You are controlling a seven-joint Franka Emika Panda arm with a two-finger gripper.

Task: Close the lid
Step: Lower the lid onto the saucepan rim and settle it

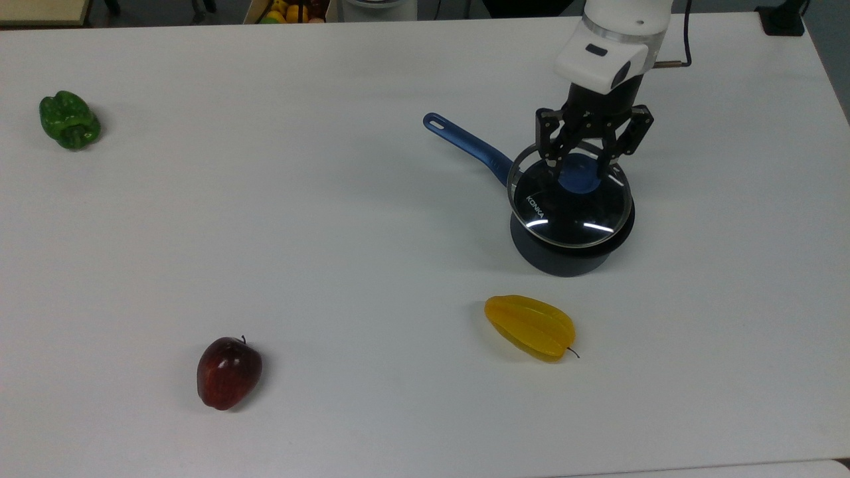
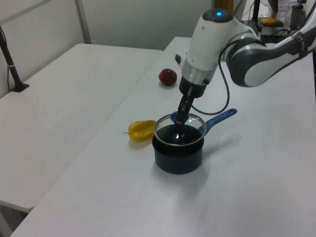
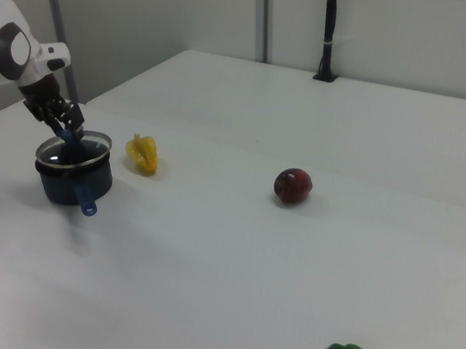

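**Lid held over the pot**

The lid (image 1: pixel 570 207) hung just over the black pot (image 1: pixel 572 252), knob up, nearly level, its "KONKA" lettering toward the top view's left. The gripper (image 1: pixel 580 174) was clamped on the blue knob (image 1: pixel 579 178). The pot's blue handle (image 1: pixel 468 142) pointed to the top view's upper left.

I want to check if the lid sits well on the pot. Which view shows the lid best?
The top view: the lid shows its whole rim and KONKA lettering over the pot. The left view shows it tilted, and the right view shows it at a slant and small.
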